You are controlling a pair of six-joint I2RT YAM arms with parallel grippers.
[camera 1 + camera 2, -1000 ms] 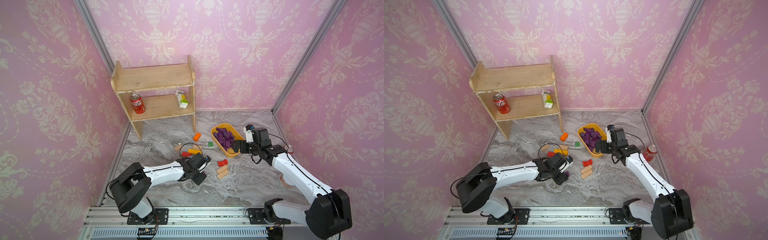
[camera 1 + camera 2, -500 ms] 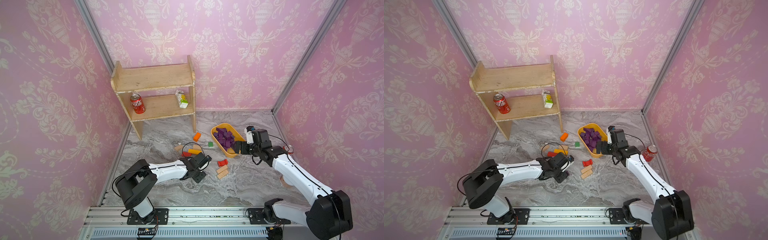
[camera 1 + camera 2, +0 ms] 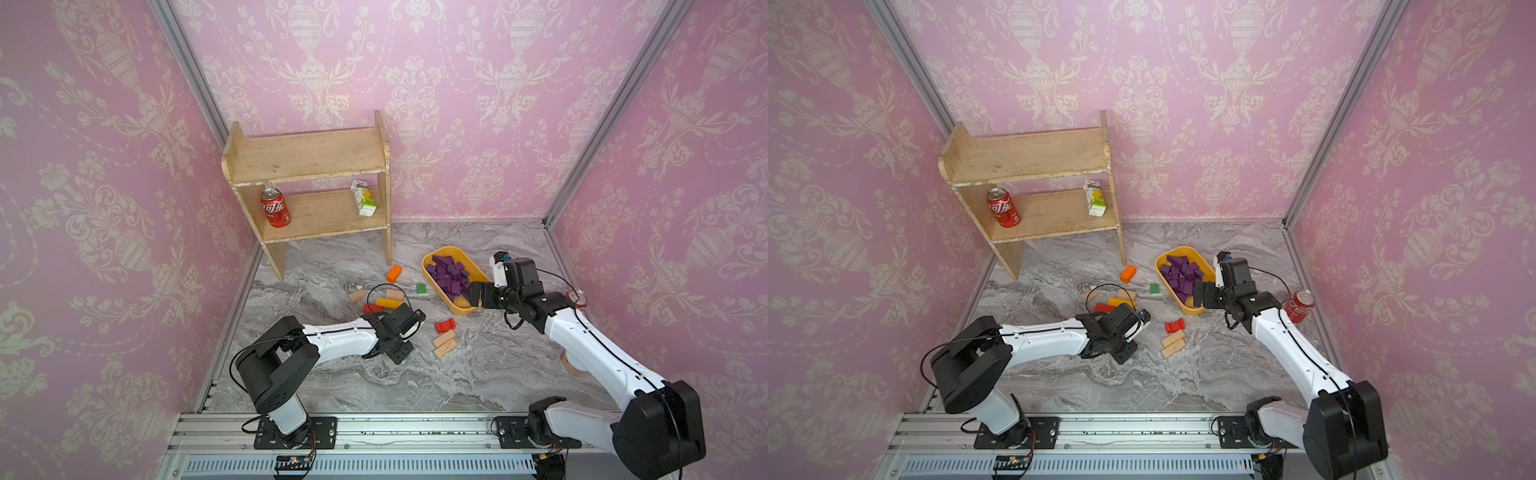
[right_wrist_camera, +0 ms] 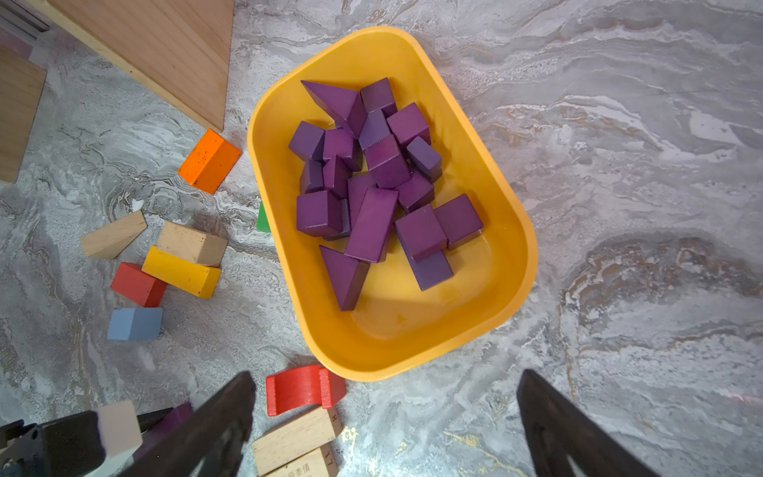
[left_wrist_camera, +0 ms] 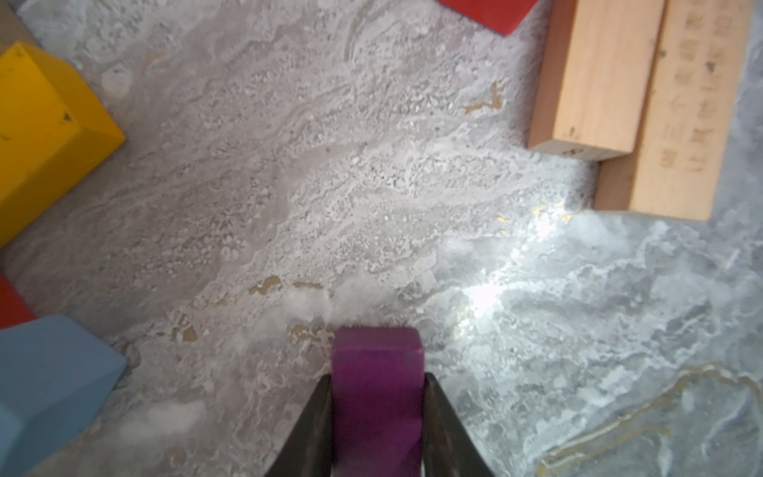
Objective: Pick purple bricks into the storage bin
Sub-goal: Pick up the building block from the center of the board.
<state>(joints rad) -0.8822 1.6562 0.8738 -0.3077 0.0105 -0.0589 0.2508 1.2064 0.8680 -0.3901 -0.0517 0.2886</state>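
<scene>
A purple brick (image 5: 377, 413) is clamped between the closed jaws of the left gripper (image 5: 377, 376), low over the marble floor (image 5: 371, 206); whether it has been lifted clear cannot be told. It is judged to be painted wood: light, stiff and not fragile, though the smooth paint may slip. Hold is taken across two flat opposite faces with one end left protruding, which is judged a sound grip.

The other purple bricks (image 4: 371, 177), cubes, bars and wedges, are heaped in the yellow bin (image 4: 413, 322), well apart from the held one. The right gripper (image 4: 386, 378) is held wide open and empty, over the bin's near end.

Around the left gripper lie a yellow block (image 5: 41, 136), a blue block (image 5: 49, 392) and two tan bars (image 5: 590, 82). Faint characters are printed along one bar but cannot be read there; in the right wrist view "8" and "17" can be made out on the bar ends (image 4: 328, 433).

On the shelf (image 3: 307, 153) a red can (image 3: 274, 207) bearing white Chinese script is seen, and a carton (image 3: 363, 198) whose lettering is too small to read. A second red can (image 3: 1300, 305) stands beside the right arm.
</scene>
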